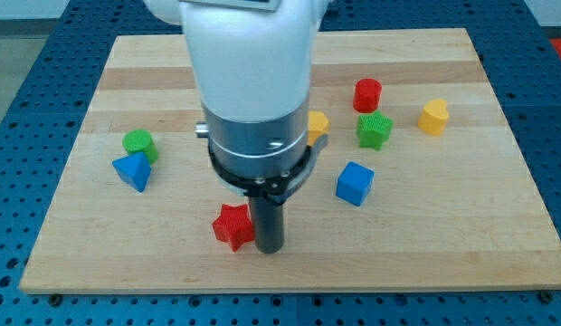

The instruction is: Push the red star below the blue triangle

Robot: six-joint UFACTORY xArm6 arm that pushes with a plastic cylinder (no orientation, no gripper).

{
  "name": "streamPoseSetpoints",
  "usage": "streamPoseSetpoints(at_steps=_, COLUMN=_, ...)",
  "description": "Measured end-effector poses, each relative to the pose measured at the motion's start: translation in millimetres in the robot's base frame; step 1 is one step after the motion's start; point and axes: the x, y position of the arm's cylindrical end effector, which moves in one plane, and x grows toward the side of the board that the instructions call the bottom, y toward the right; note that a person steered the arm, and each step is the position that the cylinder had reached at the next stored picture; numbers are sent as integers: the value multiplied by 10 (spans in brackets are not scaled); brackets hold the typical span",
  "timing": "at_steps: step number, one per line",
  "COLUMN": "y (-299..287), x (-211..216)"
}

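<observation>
blue perforated metal frames a pale wooden board (290,263) and the blocks are scattered wide across it. up front, the big white and grey arm (253,100) drops in from the view's top and hides the middle of the board. my tip (269,248) is down on the wood, right against the red star (233,225), sitting at the star's three o'clock, touching or as good as. no jaws to report on this rig, just a bare dark rod, so nothing is clamped on anything.

the red star lies near the board's bottom edge, a little left of centre. the blue triangle (133,170) is well apart from it, out at the star's ten o'clock, near the board's left side. touching that triangle at its twelve o'clock is a green cylinder (137,143).

over on the right, a blue cube (355,183) sits at about two o'clock from my tip. further up, a green star (374,129) with a red cylinder (367,94) just beside it at twelve o'clock. a yellow block (433,117) stands off at the green star's three o'clock, and another yellow block (318,124) peeks out from behind the arm, shape hard to call.
</observation>
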Motion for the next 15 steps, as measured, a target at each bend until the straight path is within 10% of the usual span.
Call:
streamPoseSetpoints(at_steps=3, y=-422, x=-2)
streamPoseSetpoints(at_steps=6, y=458, x=-194)
streamPoseSetpoints(at_steps=15, y=-872, x=-237)
